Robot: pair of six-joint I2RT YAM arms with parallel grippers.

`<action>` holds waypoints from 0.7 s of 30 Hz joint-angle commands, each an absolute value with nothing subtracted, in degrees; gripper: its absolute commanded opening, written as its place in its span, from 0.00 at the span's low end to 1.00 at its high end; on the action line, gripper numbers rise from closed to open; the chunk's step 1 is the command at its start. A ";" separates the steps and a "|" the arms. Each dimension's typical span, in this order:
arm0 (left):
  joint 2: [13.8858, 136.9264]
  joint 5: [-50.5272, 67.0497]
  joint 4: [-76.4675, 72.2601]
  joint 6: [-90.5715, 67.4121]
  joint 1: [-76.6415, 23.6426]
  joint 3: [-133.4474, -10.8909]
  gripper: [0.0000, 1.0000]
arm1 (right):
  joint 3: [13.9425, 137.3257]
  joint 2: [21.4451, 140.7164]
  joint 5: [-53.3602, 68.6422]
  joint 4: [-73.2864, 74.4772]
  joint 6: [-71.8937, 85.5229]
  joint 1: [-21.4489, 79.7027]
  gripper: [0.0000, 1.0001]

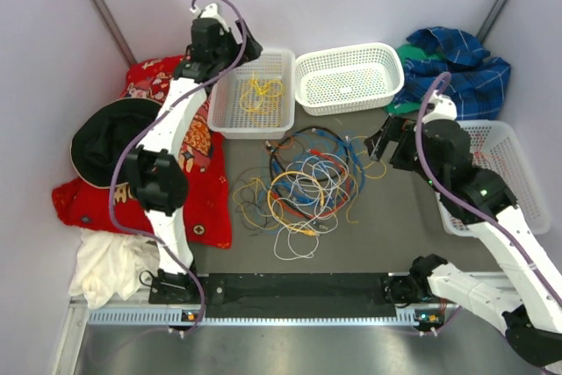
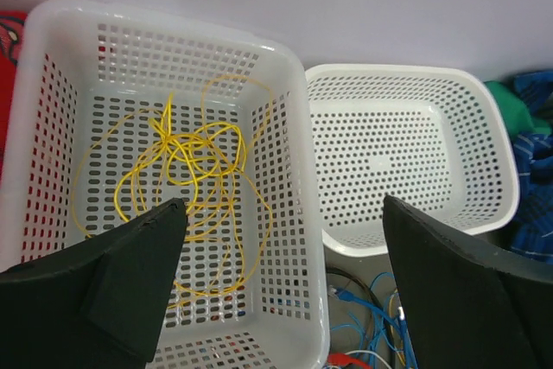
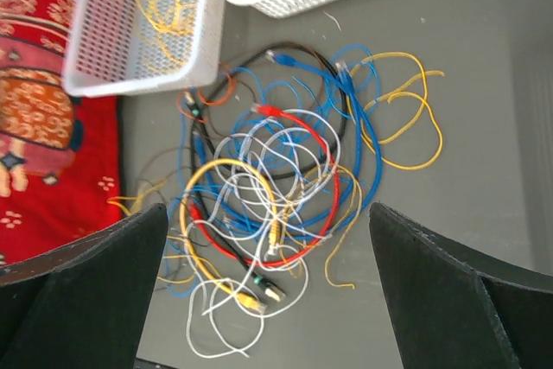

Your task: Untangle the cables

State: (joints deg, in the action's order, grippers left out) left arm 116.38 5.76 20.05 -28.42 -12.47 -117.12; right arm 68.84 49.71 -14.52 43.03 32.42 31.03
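Yellow cable [image 2: 181,143] lay in your basket [image 2: 155,22] — left gripper [image 2: 283,205] spread wide above; right gripper [image 3: 268,209] gaped over the tangle [image 3: 259,187] at five o'clock.

Top view: you look down from above and behind both arm bases, which sit at the bottom edge. It stands far enough off to take in the whole table.
Left wrist view: you look steeply down past the left gripper [image 2: 283,203], close over the first basket [image 2: 289,153]. The second basket [image 2: 511,187] lies ahead of the right finger.
Right wrist view: you look down between the fingers of the right gripper [image 3: 268,209] onto the cables [image 3: 276,179], from farther off.
Shared: all three views show both baskets, at the right wrist only along the top edge, well ahead of the fingers. At the left wrist the cables only peek in between the fingers.
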 commanded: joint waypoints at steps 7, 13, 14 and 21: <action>89.31 -3.25 14.06 -27.86 -30.65 -87.32 0.99 | 54.59 57.36 -18.55 34.54 34.98 31.73 0.99; 77.45 -6.24 16.35 -33.37 -41.48 -69.58 0.99 | 53.88 64.77 -9.52 32.79 35.68 31.64 0.99; 73.17 -5.98 15.65 -34.44 -41.75 -66.74 0.99 | 53.44 65.56 -8.01 32.35 35.86 31.73 0.99; 57.05 -1.68 11.78 -39.20 -42.10 -48.00 0.99 | 46.93 70.29 1.56 19.96 40.16 31.99 0.99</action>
State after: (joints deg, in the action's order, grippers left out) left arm 64.62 -3.90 16.62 -35.83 -41.87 -52.53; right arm 48.27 66.35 -5.50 28.82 37.10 31.09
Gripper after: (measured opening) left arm 0.990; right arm 0.987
